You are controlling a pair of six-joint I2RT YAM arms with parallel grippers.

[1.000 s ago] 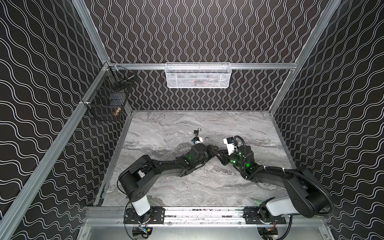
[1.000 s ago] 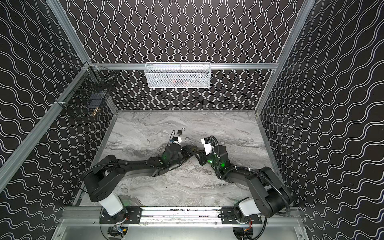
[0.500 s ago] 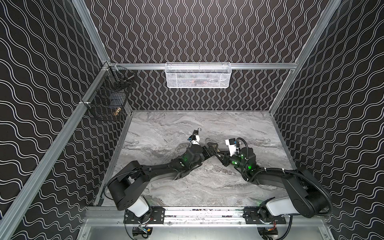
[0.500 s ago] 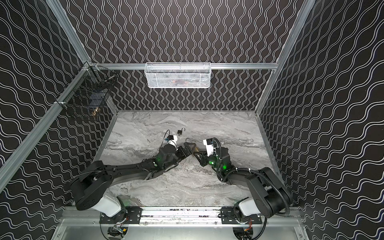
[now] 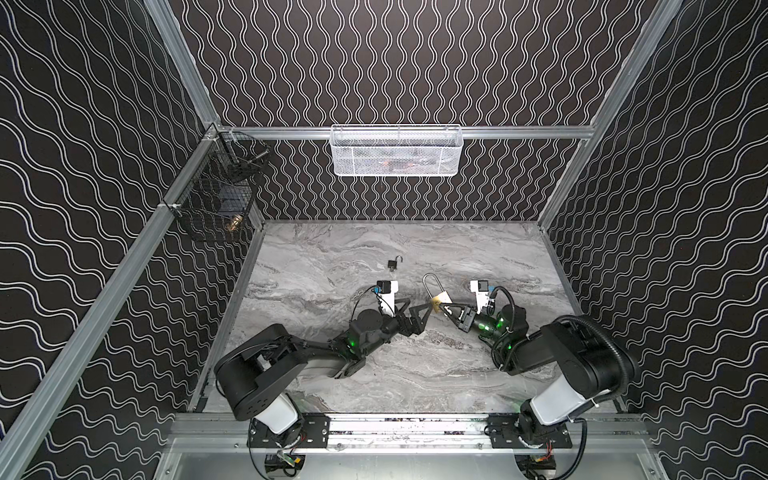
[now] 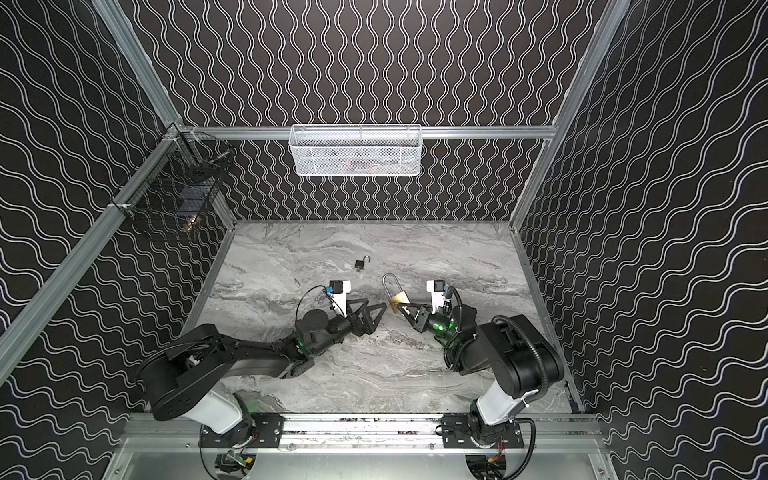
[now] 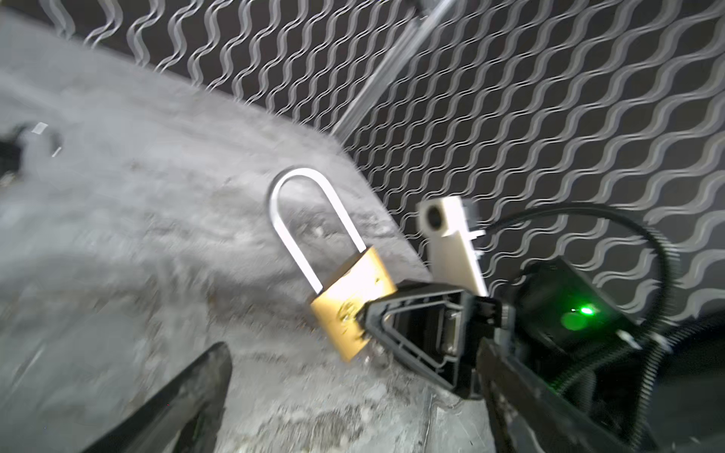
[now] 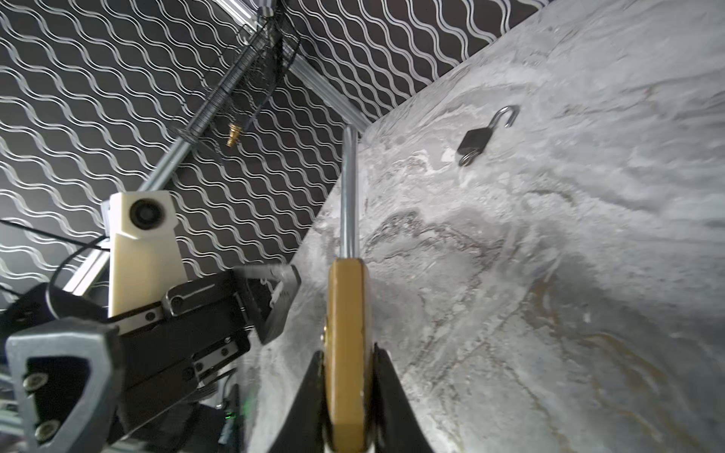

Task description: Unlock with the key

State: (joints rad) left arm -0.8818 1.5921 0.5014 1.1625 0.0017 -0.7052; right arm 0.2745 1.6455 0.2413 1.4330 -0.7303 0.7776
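In both top views, the marble tabletop [image 5: 374, 245] is seen beneath both arms. The left gripper [image 5: 419, 304] is spread wide and empty, just beside the brass padlock [image 5: 439, 298]. The padlock's body is clamped by the right gripper [image 5: 444, 309] near mid-table. A small black padlock [image 5: 392, 264], shackle open, is lying farther back.

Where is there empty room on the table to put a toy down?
Bare table lies behind the small black padlock, up to the back wall. Another lies in front, between left arm and right arm, by the front rail. The middle is crowded: the open left gripper and the right gripper holding the brass padlock meet there.
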